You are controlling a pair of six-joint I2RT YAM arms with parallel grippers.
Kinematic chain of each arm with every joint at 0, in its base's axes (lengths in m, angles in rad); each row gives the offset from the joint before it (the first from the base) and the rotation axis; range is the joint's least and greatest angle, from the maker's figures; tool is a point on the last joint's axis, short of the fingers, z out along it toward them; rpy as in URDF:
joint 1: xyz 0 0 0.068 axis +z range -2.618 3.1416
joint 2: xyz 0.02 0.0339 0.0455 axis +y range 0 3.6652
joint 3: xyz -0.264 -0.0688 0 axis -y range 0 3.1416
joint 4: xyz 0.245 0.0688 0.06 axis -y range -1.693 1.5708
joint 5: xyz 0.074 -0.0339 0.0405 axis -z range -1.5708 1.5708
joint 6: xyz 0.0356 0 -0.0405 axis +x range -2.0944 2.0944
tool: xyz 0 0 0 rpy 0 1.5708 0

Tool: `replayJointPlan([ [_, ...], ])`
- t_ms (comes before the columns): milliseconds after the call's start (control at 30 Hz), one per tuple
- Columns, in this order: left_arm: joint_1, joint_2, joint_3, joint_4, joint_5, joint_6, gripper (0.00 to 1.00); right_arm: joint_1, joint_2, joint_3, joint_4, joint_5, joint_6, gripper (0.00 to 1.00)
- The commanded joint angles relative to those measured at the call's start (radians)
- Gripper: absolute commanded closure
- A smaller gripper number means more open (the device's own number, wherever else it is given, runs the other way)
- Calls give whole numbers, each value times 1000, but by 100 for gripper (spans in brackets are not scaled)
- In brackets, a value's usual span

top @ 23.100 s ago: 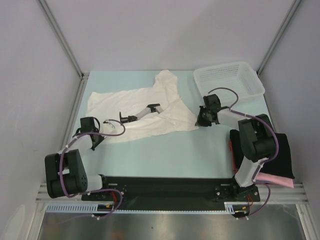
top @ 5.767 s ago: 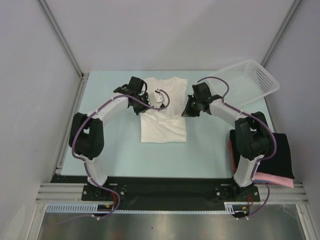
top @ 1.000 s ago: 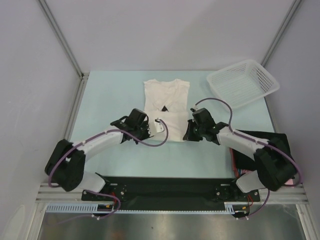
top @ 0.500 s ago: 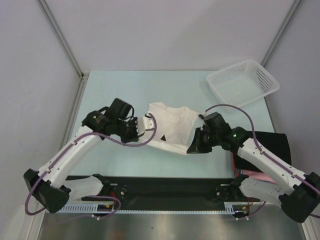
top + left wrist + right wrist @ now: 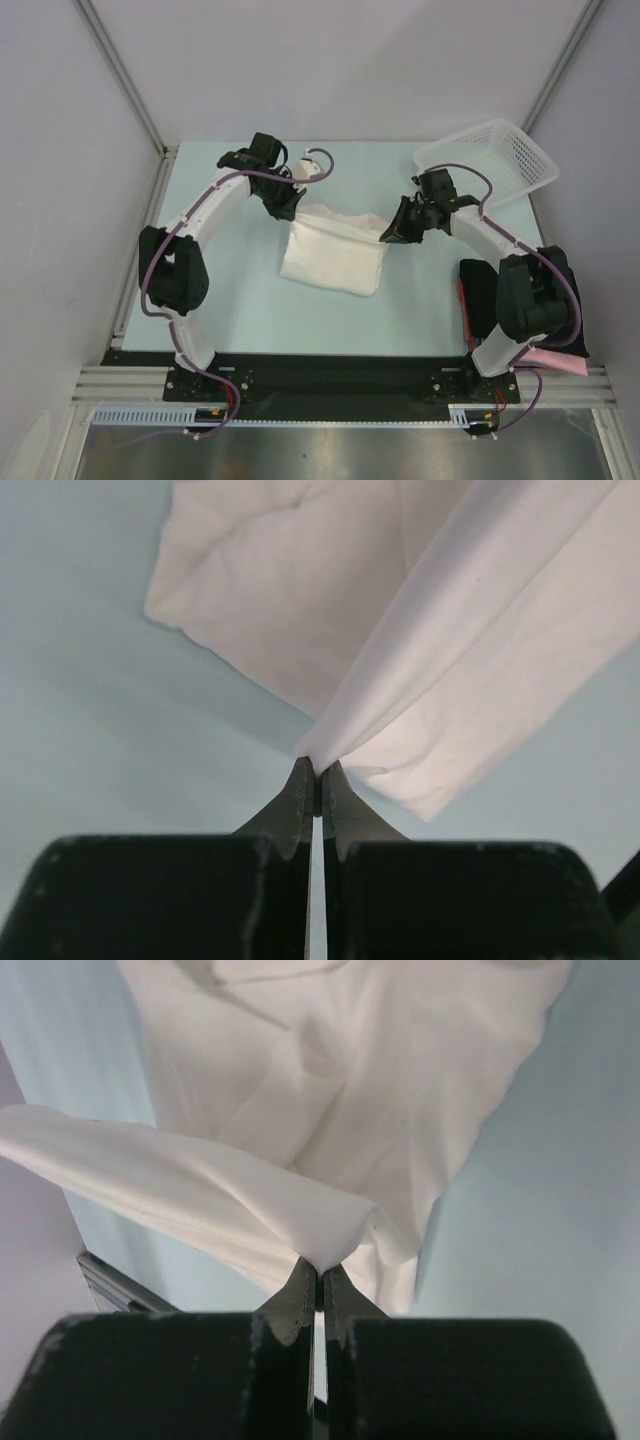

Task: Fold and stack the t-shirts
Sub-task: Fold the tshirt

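The white t-shirt (image 5: pixel 333 250) lies folded in half in the middle of the pale blue table, its top layer lifted at the far edge. My left gripper (image 5: pixel 293 208) is shut on the shirt's far left corner (image 5: pixel 400 680). My right gripper (image 5: pixel 388 234) is shut on the far right corner (image 5: pixel 330 1230). The cloth stretches taut between them. A black folded t-shirt (image 5: pixel 572 300) lies at the right edge on a pink one (image 5: pixel 552 360), partly hidden by my right arm.
A white plastic mesh basket (image 5: pixel 490 165) sits tilted at the back right, just behind my right arm. Metal frame posts stand at the back corners. The black base rail (image 5: pixel 330 375) runs along the near edge.
Both grippers have carried the shirt's near edge up and away to the far side, folding it in half. The arms now reach far across the table.
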Motion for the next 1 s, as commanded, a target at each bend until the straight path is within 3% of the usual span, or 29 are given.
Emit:
replayJointPlan([
  [0,27,39,102,75,-50,-39,99,-51,67,48,57,32,-14,100],
  [500,42,245,169,264,-125,-148,100,-88,204,100,189,143,86,100],
  [533,42,265,177,267,-127,-158,100,-90,211,105,195,144,90,96],
  [567,42,274,191,277,-131,-165,100,-90,220,112,198,149,94,85],
  [633,42,302,201,297,-153,-198,88,-90,254,145,212,170,100,66],
  [667,44,314,217,326,-166,-214,62,-91,268,160,210,183,101,55],
  [700,44,325,234,334,-183,-244,54,-94,285,194,210,207,100,53],
  [767,52,358,316,325,-231,-287,44,-94,283,226,198,241,77,49],
  [833,78,353,361,287,-217,-361,43,-78,238,238,163,276,28,47],
  [867,88,333,358,281,-196,-376,37,-68,212,228,149,299,9,45],
  [967,116,196,102,401,-166,-411,32,-19,109,134,121,376,-32,43],
])
